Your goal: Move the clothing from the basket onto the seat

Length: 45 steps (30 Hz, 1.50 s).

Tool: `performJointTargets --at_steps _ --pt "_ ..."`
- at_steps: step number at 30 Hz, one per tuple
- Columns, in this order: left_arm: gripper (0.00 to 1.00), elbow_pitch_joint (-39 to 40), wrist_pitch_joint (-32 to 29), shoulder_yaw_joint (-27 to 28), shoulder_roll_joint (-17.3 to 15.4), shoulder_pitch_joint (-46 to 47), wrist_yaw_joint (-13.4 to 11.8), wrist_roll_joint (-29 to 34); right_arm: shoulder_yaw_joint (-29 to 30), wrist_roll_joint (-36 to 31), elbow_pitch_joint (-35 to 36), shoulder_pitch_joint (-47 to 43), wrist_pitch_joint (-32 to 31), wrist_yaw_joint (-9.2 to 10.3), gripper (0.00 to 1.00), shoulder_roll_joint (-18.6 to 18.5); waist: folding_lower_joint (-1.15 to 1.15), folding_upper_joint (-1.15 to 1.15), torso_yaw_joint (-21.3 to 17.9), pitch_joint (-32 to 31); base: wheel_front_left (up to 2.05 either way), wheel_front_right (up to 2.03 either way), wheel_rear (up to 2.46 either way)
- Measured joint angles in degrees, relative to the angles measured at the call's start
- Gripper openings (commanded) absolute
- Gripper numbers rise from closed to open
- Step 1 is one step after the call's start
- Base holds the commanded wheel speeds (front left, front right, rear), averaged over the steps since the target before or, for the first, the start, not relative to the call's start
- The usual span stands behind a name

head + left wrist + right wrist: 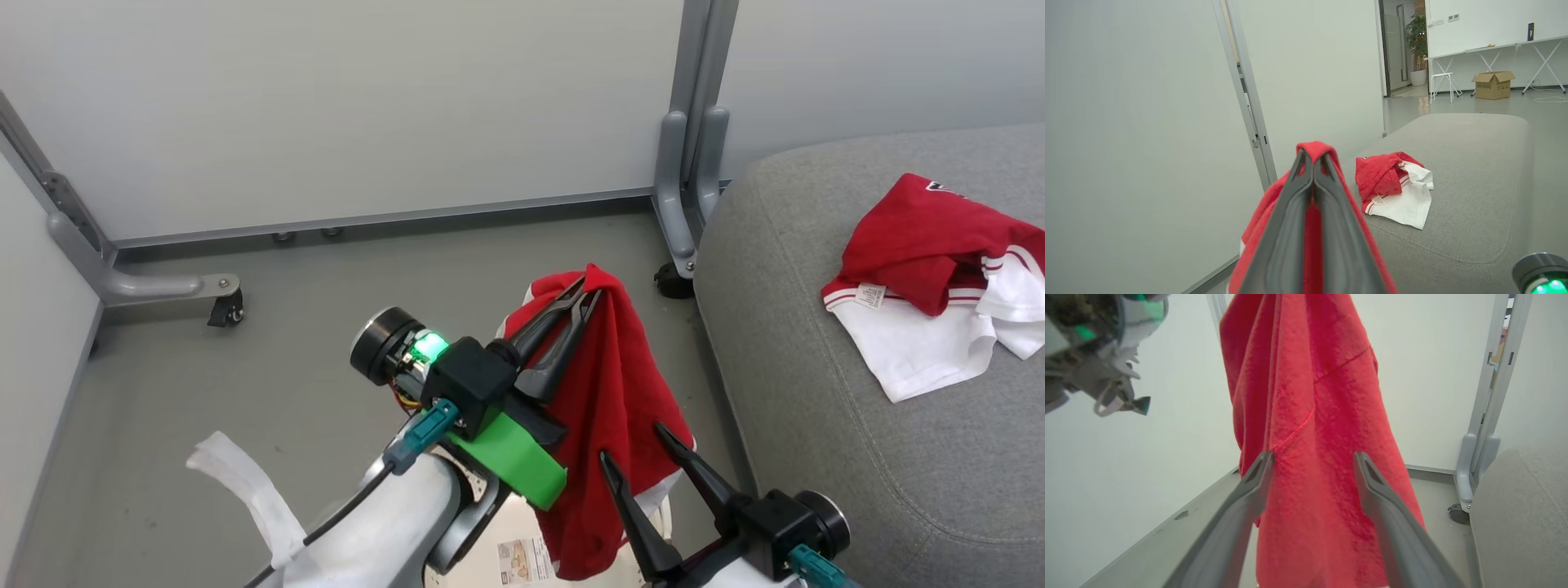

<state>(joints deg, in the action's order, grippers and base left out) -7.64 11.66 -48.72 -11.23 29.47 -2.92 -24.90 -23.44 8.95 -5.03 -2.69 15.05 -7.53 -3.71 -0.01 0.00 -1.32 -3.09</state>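
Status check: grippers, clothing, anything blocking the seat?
Left gripper shut on a red garment, hanging. Right gripper open beside it. Second garment already on the seat. No obstruction seen.

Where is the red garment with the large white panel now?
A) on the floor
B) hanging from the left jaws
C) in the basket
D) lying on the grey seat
D: the red-and-white garment lies crumpled on the grey seat, white panel spread out.
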Motion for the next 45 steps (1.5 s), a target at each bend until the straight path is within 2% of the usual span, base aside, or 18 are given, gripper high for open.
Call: performJointTargets --at_steps 9,10,11,12,22,23,24,45 --pt "0.00 5.45 -1.59 -0.04 0.10 1.58 -0.62 -0.03 -0.37 -0.35 -4.64 2.32 0.00 0.00 1.00 0.60 0.00 0.00 0.59 0.72 0.00 0.00 0.00" --pt "0.00 5.64 -1.77 -0.11 0.08 1.64 -0.64 -0.01 -0.36 -0.35 -4.81 2.47 0.01 0.00 0.97 0.66 0.00 0.00 0.56 0.75 0.00 0.00 0.00" --pt "0.00 5.83 -1.92 -0.18 0.03 1.65 -0.70 -0.01 -0.37 -0.35 -5.01 2.77 0.00 0.00 0.23 0.68 0.00 0.00 0.51 0.79 0.00 0.00 0.00" --pt "0.00 5.97 -2.07 -0.25 0.02 1.65 -0.71 -0.02 -0.46 -0.43 -5.22 3.04 0.01 0.00 0.00 0.68 0.00 0.00 0.46 0.83 0.00 0.00 0.00" --pt "0.00 4.46 -2.49 -0.43 -0.54 0.65 -1.55 -0.82 -0.01 -0.40 -5.75 2.89 0.00 0.00 0.00 0.75 0.00 0.00 -0.01 1.02 0.00 0.00 0.00" --pt "0.14 4.20 -2.50 -0.34 -0.52 0.43 -1.78 -1.03 0.02 -0.40 -5.67 2.83 0.00 0.00 0.00 0.75 0.00 0.00 -0.02 1.02 0.00 0.00 0.00" --pt "1.00 3.77 -2.89 -0.35 -0.54 0.26 -1.81 -1.59 0.02 -0.33 -5.54 2.73 0.00 0.00 0.00 0.73 0.00 0.00 -0.02 1.02 0.00 0.00 0.00" --pt "1.00 1.77 -3.00 -1.10 -0.92 -0.30 -2.33 -2.68 1.04 -0.13 -3.65 2.21 0.00 0.00 0.00 0.05 0.01 0.00 -0.86 1.95 0.00 0.00 0.00"
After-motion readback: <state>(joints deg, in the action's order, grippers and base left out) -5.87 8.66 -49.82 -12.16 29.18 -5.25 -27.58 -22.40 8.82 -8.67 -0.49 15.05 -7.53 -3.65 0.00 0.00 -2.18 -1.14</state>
